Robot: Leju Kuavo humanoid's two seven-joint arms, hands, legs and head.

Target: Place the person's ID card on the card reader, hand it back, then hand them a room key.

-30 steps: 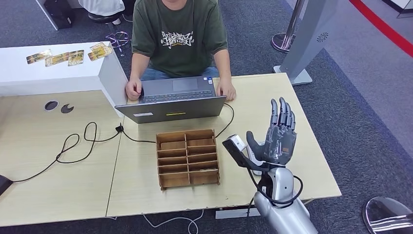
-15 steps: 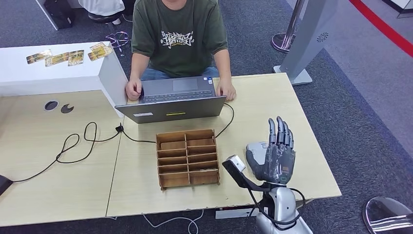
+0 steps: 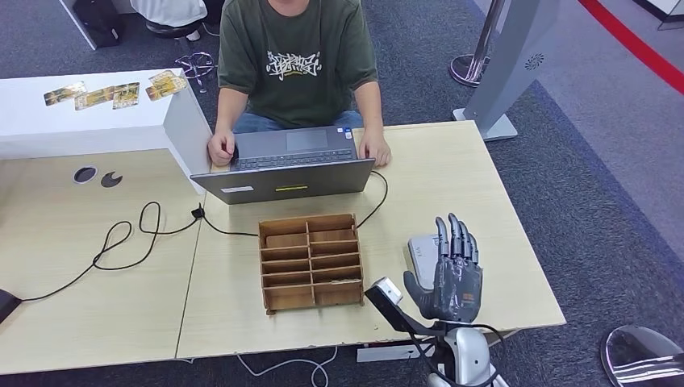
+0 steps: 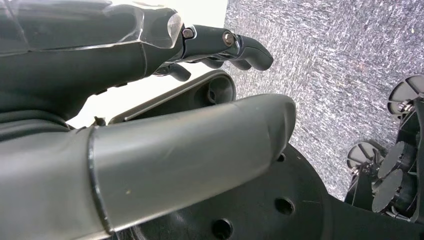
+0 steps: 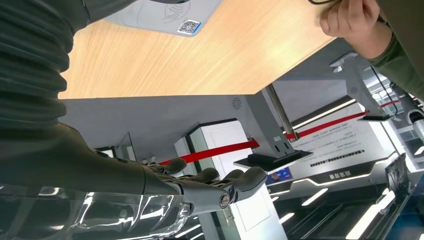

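The right robot hand [image 3: 452, 270] is raised over the near right part of the table [image 3: 113, 274], fingers straight and a little apart, nothing in it — plainly empty and open. Its fingers overlap the right side of the grey card reader [image 3: 421, 248], which lies flat on the table just right of the wooden compartment tray [image 3: 311, 261]. From the right wrist view the same reader [image 5: 165, 15] shows a small printed code on its face and the robot hand [image 5: 150, 195] is held out above the table edge with no card between thumb and fingers.

I can't pick out any ID card: not on the reader, not in the robot hand, not in the person's hands [image 3: 219, 149], which rest at the laptop [image 3: 286, 165] on the far side of the tray. Some cards [image 3: 113, 94] lie on the white counter far left of the reader, but whether they are room keys is too small to tell.

The left robot hand [image 4: 125, 100] hangs low beside the robot, fingers gently curved and holding nothing.

My guess is that the card-reading step is either not begun or just closed — the next move needs a card in the right robot hand, either the person's ID or a key fetched for handing across.
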